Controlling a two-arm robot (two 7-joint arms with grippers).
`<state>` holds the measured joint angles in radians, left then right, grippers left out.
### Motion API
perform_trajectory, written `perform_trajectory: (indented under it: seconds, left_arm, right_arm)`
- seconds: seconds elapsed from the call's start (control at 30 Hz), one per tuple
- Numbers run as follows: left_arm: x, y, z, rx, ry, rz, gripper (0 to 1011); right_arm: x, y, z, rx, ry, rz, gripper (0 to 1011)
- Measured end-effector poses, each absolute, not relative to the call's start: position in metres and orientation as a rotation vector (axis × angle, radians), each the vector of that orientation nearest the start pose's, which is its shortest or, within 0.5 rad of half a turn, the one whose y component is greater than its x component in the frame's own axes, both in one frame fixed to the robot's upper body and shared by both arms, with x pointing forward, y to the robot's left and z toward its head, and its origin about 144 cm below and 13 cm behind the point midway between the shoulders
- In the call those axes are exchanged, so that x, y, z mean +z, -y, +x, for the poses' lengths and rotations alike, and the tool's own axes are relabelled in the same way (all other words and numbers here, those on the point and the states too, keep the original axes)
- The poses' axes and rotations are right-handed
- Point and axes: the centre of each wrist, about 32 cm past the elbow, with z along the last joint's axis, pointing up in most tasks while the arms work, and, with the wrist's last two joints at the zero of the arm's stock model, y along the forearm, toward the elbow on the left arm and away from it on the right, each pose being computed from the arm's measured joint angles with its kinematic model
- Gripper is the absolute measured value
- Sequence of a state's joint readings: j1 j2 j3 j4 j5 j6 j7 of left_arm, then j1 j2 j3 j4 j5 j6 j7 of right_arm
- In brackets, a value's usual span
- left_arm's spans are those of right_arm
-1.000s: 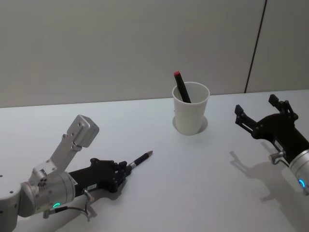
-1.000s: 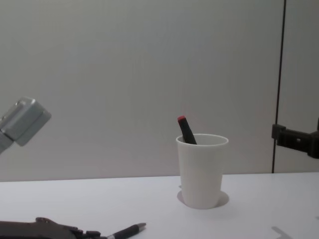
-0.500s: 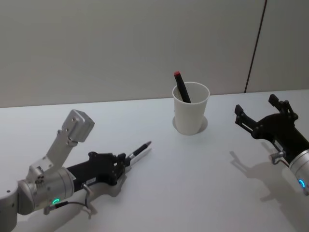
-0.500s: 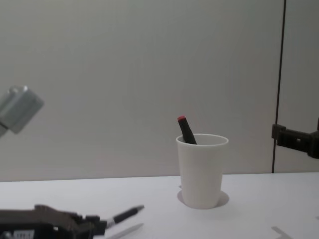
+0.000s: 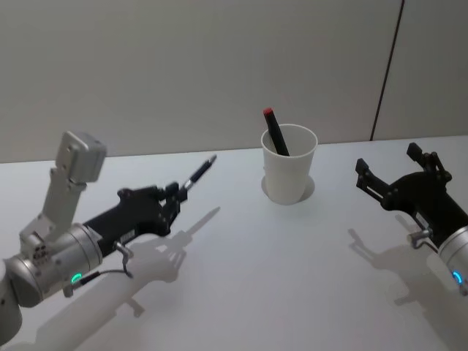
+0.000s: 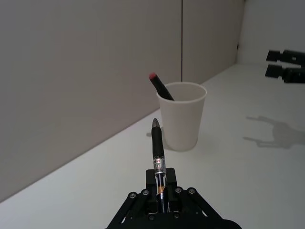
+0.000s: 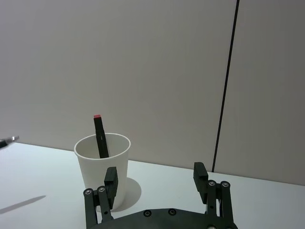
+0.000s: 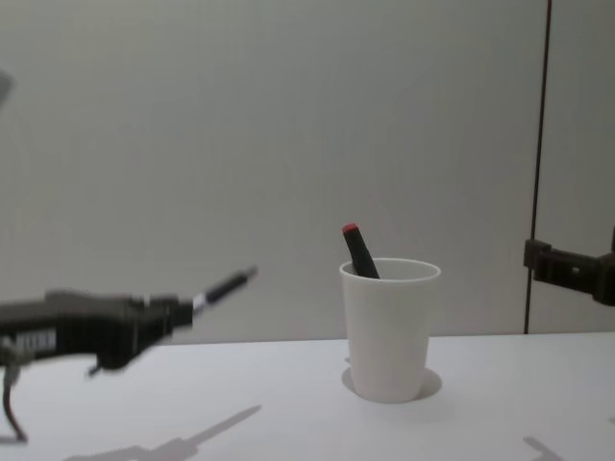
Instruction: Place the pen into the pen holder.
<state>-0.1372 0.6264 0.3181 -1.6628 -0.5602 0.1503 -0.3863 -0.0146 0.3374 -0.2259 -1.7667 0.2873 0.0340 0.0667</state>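
A dark pen with a silver tip is held in the air by my left gripper, which is shut on its rear end. The tip points up and away, toward the pen holder, a white paper cup standing at the table's far middle. In the left wrist view the pen sticks out from the gripper toward the pen holder. The chest view puts the pen well left of the pen holder and about level with its rim. My right gripper hovers open at the right.
A black marker with a red end leans inside the cup. The white table runs up to a grey wall close behind the cup. A dark vertical seam marks the wall at the right.
My left gripper has lifted the pen off the table and carried it almost straight up. The right arm, the cup and the marker have not moved.
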Motion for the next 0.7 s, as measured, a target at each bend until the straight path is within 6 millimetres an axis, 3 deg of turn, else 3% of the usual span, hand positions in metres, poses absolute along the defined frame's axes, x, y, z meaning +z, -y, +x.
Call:
perform_trajectory:
  seconds: [0.33, 0.7]
  left_arm:
    - [1.224, -0.297, 0.480, 0.890, 0.027, -0.008, 121]
    - [1.238, -0.281, 0.489, 0.793, 0.053, -0.131, 121]
  right_arm:
    - [1.189, 0.237, 0.443, -1.230, 0.075, 0.026, 1001]
    - [1.189, 0.237, 0.443, -1.230, 0.075, 0.026, 1001]
